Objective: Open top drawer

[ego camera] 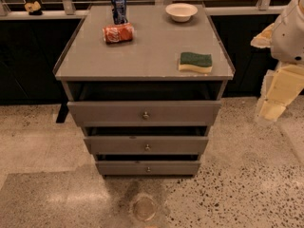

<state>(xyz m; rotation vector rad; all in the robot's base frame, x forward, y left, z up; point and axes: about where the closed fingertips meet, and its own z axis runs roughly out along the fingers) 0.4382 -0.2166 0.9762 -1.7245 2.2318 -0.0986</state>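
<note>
The top drawer (109,113) is the widest grey front of a three-drawer cabinet, with a small round metal knob (146,115) at its centre. A dark gap shows between its front and the cabinet top. Two narrower-looking drawer fronts (118,145) (123,167) sit below it, each with a like knob. My arm hangs at the right edge of the view, white above and cream below. My gripper (271,109) is well to the right of the cabinet, higher than the cabinet top, touching nothing.
On the cabinet top (147,51) stand a blue can (118,8), a red can on its side (118,33), a white bowl (181,12) and a green-and-yellow sponge (195,62). Speckled floor (237,184) lies in front. A dark wall with a railing is behind.
</note>
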